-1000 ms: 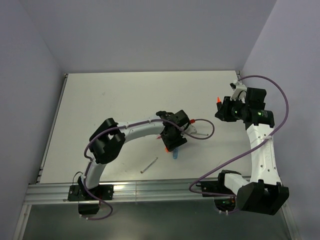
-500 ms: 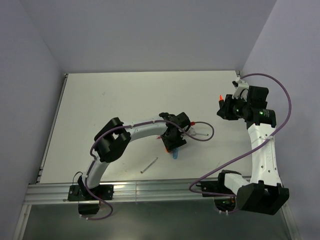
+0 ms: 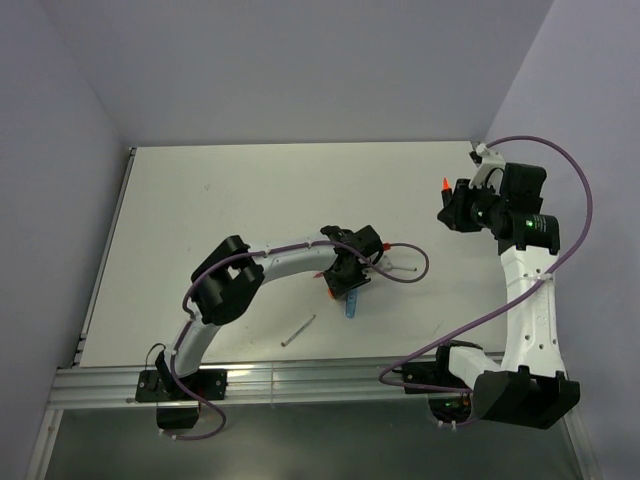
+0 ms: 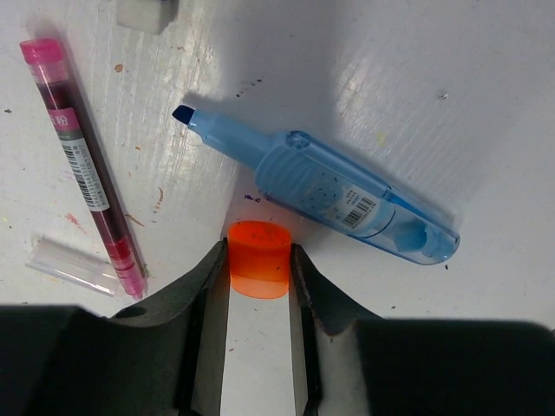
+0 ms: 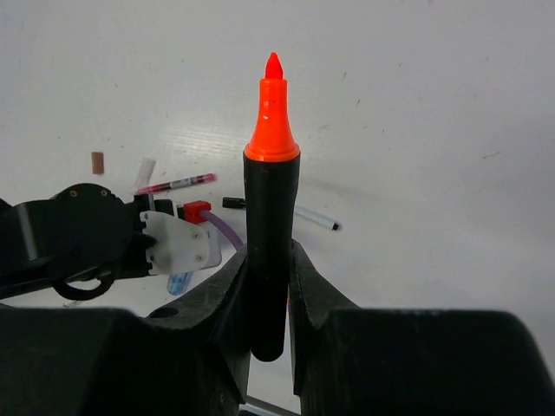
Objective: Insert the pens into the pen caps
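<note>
Left pincer [image 4: 258, 253] is clenched on the orange cap [image 4: 258, 271]. Both fingers touch its sides, and the cap sits low between them, on or just above the worktop [image 3: 250, 190]; I cannot tell whether it has lifted. The light-blue marker [image 4: 334, 195] lies just beyond the cap, uncapped, with its tip pointing left in the wrist view. It is close to the cap but apart from it. A pink-red pen [image 4: 82, 165] lies to the left, well clear of the fingers. Right pincer [image 5: 270, 257] is clamped on the black marker [image 5: 270, 217], taken low on the barrel so the orange tip [image 5: 272, 113] stands free above the fingers. In the overhead view this marker is held off the worktop at the right, well apart from the cap at mid-worktop. Handling, judged: the cap is very light, of rigid smooth plastic, and short, so it is liable to twist or squirt out of a pinch. It is best held across the middle of its wall with the mouth left free. The marker is stiff and light, and the low barrel hold leaves enough tip exposed for seating. The next move calls for the cap mouth and marker tip to be brought onto one line, since any tilt would likely jam the cap or knock it loose.
</note>
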Controlling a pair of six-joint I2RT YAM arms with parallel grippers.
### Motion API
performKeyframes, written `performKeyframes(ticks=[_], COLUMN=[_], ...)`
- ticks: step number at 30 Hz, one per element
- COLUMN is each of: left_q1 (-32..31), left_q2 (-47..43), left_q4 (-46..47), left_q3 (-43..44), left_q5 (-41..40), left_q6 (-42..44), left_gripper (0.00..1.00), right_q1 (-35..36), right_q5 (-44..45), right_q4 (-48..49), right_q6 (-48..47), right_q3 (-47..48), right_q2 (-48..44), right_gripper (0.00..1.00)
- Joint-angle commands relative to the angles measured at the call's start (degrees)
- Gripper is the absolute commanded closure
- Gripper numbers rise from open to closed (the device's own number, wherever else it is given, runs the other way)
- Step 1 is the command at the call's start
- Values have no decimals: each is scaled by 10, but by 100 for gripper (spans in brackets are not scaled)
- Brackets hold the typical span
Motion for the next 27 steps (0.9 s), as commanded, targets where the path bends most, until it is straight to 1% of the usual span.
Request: performKeyframes(ticks=[1,3,4,5,6,8,9,11,12,13,14,15,16,17,18,19,20,21,22,23,24,26,27], left_q1=[-6,-5,-3,-2,6,22,45,71,99,113,126,145,153,159,170,172,173,173,173,174,177,178,180], left_q2=[-10,-29,-38,-56,-65,-79,-91,-101,-111,-116,-123,-144,-158,-176,-216,-237,-271,-285,-295,-302,-311,-307,-295], left_q4=[-6,-25,-45,-53,-61,-88,-94,-104,-101,-92,-61,-39,-9,56,101,138,208,234,255,271,286,285,279], left_q3=[11,32,57,70,85,141,181,229,285,308,328,344,340,328,285,260,239,206,196,191,191,207,235], left_q5=[-6,-6,-6,-24,-25,-21,-21,-29,-42,-59,-80,-128,-143,-150,-151,-155,-160,-165,-172,-168,-164,-133,-121], left_q6=[-13,-21,-24,-28,-33,-39,-51,-67,-71,-99,-114,-146,-160,-173,-192,-198,-213,-226,-239,-254,-291,-325,-362], left_gripper=[86,94,100,100,100,100,100,100,100,100,100,100,100,100,100,100,100,100,100,100,100,100,100], right_q1=[-4,-4,-4,-4,-4,-4,-4,-3,-2,2,6,11,16,31,41,55,89,108,129,150,183,207,225], right_q5=[-11,-12,-8,-2,4,10,8,-17,-34,-57,-65,-72,-79,-83,-80,-73,-59,-53,-47,-40,-38,-42,-33], right_q4=[8,15,18,30,38,67,76,99,102,104,120,133,149,185,204,222,254,270,288,327,342,363,370], right_q6=[-15,-22,-28,-29,-29,-27,-23,-13,-11,-1,7,14,21,40,48,55,70,75,80,96,104,136,146], right_q3=[39,47,58,63,68,80,83,93,98,107,107,103,87,77,68,50,43,36,19,11,3,6,7], right_q2=[0,2,6,7,7,8,8,9,13,15,14,12,3,-2,-11,-14,-18,-21,-25,-28,-25,-9,5], right_gripper=[100,100,100,100,100,100,100,100,100,100,100,100,100,100,100,100,100,100,100,100,100,100,100])
